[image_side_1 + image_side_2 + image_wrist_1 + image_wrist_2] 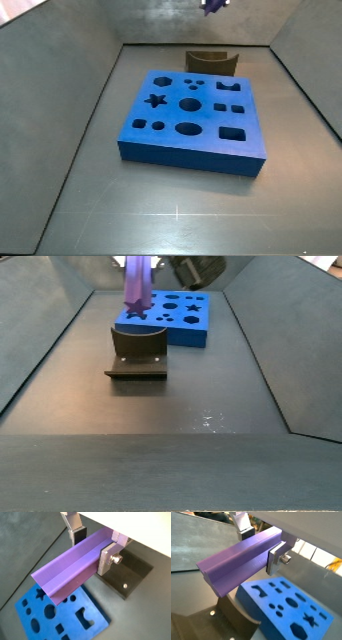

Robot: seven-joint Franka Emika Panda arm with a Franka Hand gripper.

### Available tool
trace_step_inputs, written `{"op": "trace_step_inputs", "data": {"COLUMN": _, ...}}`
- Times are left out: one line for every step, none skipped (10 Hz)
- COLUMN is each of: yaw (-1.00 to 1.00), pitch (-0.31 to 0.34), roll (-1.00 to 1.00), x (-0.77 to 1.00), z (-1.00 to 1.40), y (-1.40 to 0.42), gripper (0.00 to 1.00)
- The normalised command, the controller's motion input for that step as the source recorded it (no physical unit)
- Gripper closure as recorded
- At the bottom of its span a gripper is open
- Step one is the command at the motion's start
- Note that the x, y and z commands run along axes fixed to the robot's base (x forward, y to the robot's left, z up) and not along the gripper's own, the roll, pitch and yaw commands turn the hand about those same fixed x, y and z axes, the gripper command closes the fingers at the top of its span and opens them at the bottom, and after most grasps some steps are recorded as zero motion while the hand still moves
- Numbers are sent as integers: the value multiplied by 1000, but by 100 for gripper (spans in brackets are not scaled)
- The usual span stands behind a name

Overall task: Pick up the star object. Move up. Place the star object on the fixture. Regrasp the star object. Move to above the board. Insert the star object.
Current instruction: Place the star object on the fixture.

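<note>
While I am watching all four feeds, this is how the scene is reading to me.

Hand: my two-finger hand (93, 543) is hanging high above the floor, with only a sliver of it showing at the upper edge in a side view (214, 4); in both wrist views its flat silver fingers (276, 558) are clamping the long slim purple ridged star object (70, 569) from opposite sides.

Grip: I am seeing the plates pressing on the peg near one end, so it is being grasped firmly and most of its length is sticking out beyond the fingers.

Star object: in a side view (138, 284) it is hanging nearly upright, its lower end in the air above the far edge of the fixture and in front of the board, touching neither. In a wrist view (234, 559) its free end is pointing out over the floor beside the board.

Board: the thick blue square slab with cut-out holes (194, 112) is lying flat on the grey floor of the enclosure; I am making out a star hole, circles, squares and a notched shape in its top face. In a wrist view (57, 614) it is sitting below the peg's free end.

Fixture: the small dark brown block with a curved notch (210, 62) is standing on the floor just beside the board, apart from it. In a side view (138, 353) it is showing its dark base plate and upright part, with nothing resting in it.
</note>
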Motion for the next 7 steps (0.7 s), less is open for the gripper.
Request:
{"op": "trace_step_inputs", "data": {"yaw": -108, "pitch": 73, "roll": -261, "x": 100, "z": -12, "y": 37, "gripper": 100}}
{"op": "trace_step_inputs", "data": {"yaw": -108, "pitch": 48, "roll": -212, "x": 62, "z": 1, "y": 33, "gripper": 100}}
{"op": "trace_step_inputs", "data": {"yaw": -122, "pitch": 182, "roll": -1000, "x": 117, "z": -1000, "y": 132, "gripper": 100}}
{"op": "trace_step_inputs", "data": {"yaw": -125, "pitch": 176, "roll": -1000, "x": 121, "z": -1000, "y": 134, "gripper": 100}}
{"op": "trace_step_inputs", "data": {"yaw": -153, "pitch": 180, "roll": -907, "x": 140, "z": -1000, "y": 139, "gripper": 100}}
{"op": "trace_step_inputs", "data": {"yaw": -165, "pitch": 168, "roll": -761, "x": 153, "z": -1000, "y": 135, "gripper": 100}}
{"op": "trace_step_inputs", "data": {"yaw": -182, "pitch": 121, "roll": -552, "x": 161, "z": -1000, "y": 139, "gripper": 100}}
